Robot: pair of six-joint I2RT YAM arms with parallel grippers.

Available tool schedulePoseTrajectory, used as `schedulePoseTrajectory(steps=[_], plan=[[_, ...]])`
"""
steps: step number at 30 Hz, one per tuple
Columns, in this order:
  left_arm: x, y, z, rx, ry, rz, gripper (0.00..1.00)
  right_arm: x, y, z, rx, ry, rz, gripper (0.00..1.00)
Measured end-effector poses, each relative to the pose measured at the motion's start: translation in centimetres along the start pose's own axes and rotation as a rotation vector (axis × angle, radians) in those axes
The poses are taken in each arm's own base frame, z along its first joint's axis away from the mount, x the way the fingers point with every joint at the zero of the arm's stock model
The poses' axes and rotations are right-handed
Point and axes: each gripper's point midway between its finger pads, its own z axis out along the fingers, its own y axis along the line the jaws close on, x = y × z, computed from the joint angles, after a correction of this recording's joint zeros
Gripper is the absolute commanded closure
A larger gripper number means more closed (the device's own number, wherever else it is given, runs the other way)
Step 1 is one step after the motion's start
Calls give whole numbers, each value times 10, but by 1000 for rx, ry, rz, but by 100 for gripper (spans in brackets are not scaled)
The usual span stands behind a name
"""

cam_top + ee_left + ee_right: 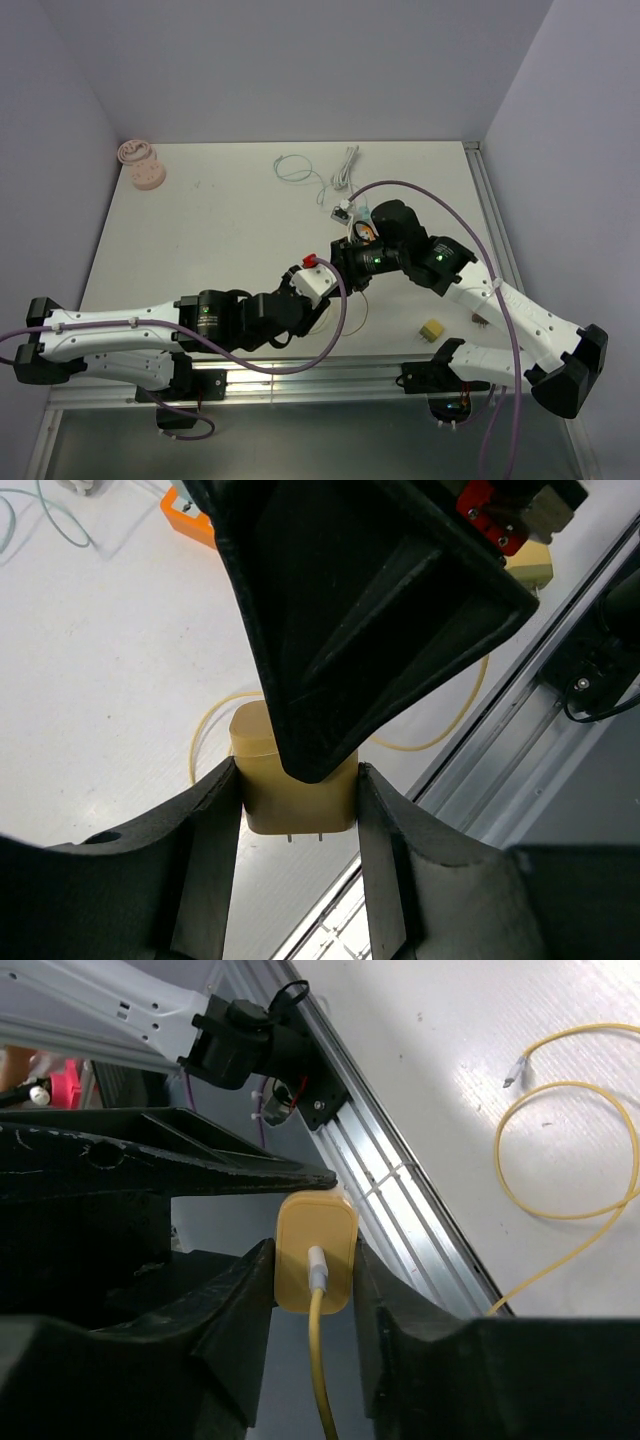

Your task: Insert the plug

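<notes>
Plug (317,1266) in charger (298,1245) (L+R jaws clamp it).

A white table (230,250) stands between plain pale lilac walls (300,60) under soft, even light. A metal rail (330,372) runs along its near edge.

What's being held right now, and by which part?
The yellow plastic charger block, by both. Left gripper clamps its two sides near the prongs; right gripper pinches its sides at the end where the yellow cable is plugged in.
</notes>
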Motion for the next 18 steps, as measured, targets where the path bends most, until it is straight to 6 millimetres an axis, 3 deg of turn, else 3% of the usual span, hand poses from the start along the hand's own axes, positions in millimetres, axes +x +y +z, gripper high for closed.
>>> schedulePoseTrajectory(steps=[1, 2, 5, 8, 14, 18], plan=[[1, 0, 0, -1, 2, 3, 100, 0, 1, 0, -6, 2, -3, 65], [1, 1, 0, -4, 3, 6, 100, 0, 1, 0, -8, 2, -5, 77], [1, 1, -1, -10, 6, 12, 96, 1, 1, 2, -18, 3, 1, 100], [2, 2, -1, -13, 8, 14, 81, 1, 1, 3, -25, -7, -5, 100], [-5, 5, -8, -12, -36, -36, 36, -6, 4, 0, -19, -62, -25, 100], [-24, 18, -32, -4, -131, -139, 24, -12, -16, -3, 98, -114, -51, 100]])
